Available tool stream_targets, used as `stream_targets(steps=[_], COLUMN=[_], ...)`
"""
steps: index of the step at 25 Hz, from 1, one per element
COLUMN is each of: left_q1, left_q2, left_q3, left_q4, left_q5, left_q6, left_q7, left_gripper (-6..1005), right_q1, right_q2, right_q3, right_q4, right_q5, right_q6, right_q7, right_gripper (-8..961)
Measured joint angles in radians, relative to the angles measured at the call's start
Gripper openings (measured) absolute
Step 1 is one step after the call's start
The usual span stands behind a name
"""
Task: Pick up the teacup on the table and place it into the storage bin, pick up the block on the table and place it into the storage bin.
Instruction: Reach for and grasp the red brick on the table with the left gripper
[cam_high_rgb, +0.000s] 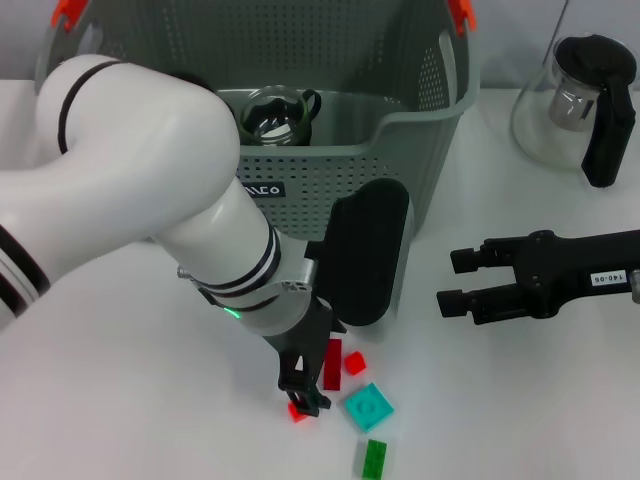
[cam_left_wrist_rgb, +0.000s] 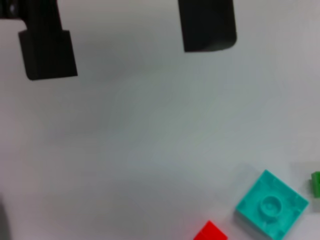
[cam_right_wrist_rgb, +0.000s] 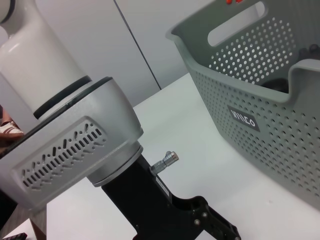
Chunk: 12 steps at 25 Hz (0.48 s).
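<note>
The grey-green perforated storage bin (cam_high_rgb: 400, 150) stands at the back of the table, and a glass teacup (cam_high_rgb: 272, 115) lies inside it. Several small blocks lie in front of the bin: a teal square block (cam_high_rgb: 368, 407), red blocks (cam_high_rgb: 332, 363) and a green block (cam_high_rgb: 375, 458). My left gripper (cam_high_rgb: 303, 395) points down over the table just left of the blocks, with a small red block (cam_high_rgb: 297, 412) at its tips. In the left wrist view the left gripper (cam_left_wrist_rgb: 127, 37) is open with bare table between its fingers; the teal block (cam_left_wrist_rgb: 271, 205) lies off to one side. My right gripper (cam_high_rgb: 455, 280) is open and empty to the right of the bin.
A glass teapot (cam_high_rgb: 580, 100) with a black lid and handle stands at the back right. The bin's wall with its black label (cam_right_wrist_rgb: 243, 118) shows in the right wrist view, beside my left arm (cam_right_wrist_rgb: 70, 145).
</note>
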Motion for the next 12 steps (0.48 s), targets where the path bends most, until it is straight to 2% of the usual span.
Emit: stream_targets(steps=[12], left_q1=[-0.012], left_q2=[-0.001], left_q3=[0.012], left_q4=[-0.022], left_q5=[0.000], left_q6=[-0.024], left_q7=[-0.010], left_gripper=[901], right_q1=[-0.001], right_q2=[0.000], right_q3=[0.000], right_q4=[0.000], right_q5=[0.000], right_q6=[0.000], right_q7=[0.000], right_gripper=[869])
